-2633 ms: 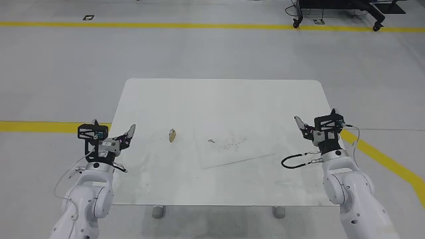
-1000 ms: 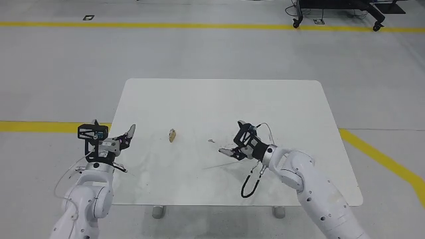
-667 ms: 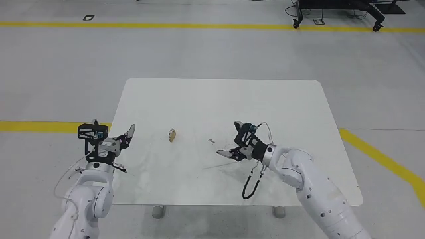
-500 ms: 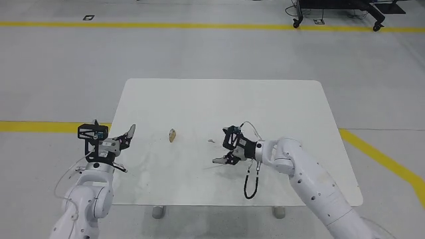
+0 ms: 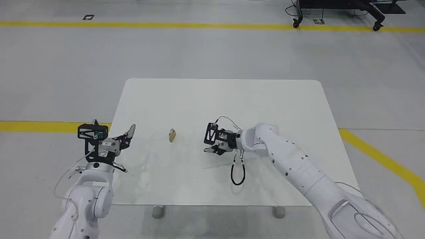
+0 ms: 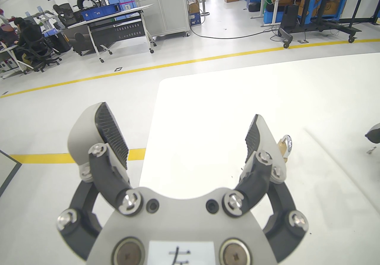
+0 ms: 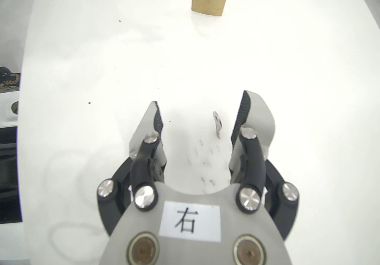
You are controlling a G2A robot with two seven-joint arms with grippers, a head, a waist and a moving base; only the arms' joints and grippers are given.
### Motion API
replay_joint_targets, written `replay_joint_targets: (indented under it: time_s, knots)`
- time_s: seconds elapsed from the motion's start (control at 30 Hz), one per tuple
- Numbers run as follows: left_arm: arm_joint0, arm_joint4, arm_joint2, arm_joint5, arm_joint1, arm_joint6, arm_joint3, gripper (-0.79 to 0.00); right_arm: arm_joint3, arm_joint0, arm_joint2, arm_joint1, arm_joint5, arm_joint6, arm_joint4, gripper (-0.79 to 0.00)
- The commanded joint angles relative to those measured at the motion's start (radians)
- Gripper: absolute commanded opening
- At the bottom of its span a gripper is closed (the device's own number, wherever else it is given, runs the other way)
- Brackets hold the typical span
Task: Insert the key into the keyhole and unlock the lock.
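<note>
A brass padlock (image 7: pixel 209 0) with a silver shackle stands upright on the white table (image 5: pixel 265 106), left of centre in the top view (image 5: pixel 172 135). A small silver key (image 7: pixel 217 125) lies on the table between the fingers of my right gripper (image 7: pixel 200 108), close to one pad and untouched. That gripper (image 5: pixel 211 142) is open and low over the table, a short way right of the padlock. My left gripper (image 6: pixel 179 123) is open and holds nothing at the table's left edge (image 5: pixel 119 139). One of its fingers partly hides the padlock (image 6: pixel 286 144).
Faint scuff marks (image 7: pixel 204 156) dot the table under my right gripper. A black cable loop (image 5: pixel 236 172) hangs from the right arm over the front part of the table. The table's left edge runs just beside my left gripper.
My right arm has swept from the table's right edge leftward across the middle, and its open gripper now straddles the key. The left arm and the padlock have stayed still.
</note>
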Motion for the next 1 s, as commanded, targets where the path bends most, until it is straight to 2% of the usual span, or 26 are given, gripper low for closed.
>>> replay_joint_targets:
  time_s: [0.0, 0.1, 0.2, 0.5, 0.7, 0.97]
  knots:
    - [0.0, 0.0, 0.0, 0.0, 0.0, 0.0, 0.0, 0.0, 0.023, 0.014, -0.009, -0.005, 0.021, 0.002, -0.018, -0.502]
    - [0.0, 0.0, 0.0, 0.0, 0.0, 0.0, 0.0, 0.0, 0.048, 0.029, -0.019, -0.013, 0.024, -0.007, -0.023, -0.573]
    - [0.0, 0.0, 0.0, 0.0, 0.0, 0.0, 0.0, 0.0, 0.07, 0.042, -0.027, -0.018, -0.002, -0.012, -0.024, -0.785]
    - [0.0, 0.0, 0.0, 0.0, 0.0, 0.0, 0.0, 0.0, 0.054, 0.04, -0.022, -0.021, 0.044, -0.052, -0.047, -0.785]
    - [0.0, 0.0, 0.0, 0.0, 0.0, 0.0, 0.0, 0.0, -0.034, -0.039, 0.042, 0.008, 0.125, -0.149, -0.072, -0.785]
    - [0.0, 0.0, 0.0, 0.0, 0.0, 0.0, 0.0, 0.0, -0.039, -0.045, 0.046, 0.011, 0.129, -0.151, -0.073, -0.785]
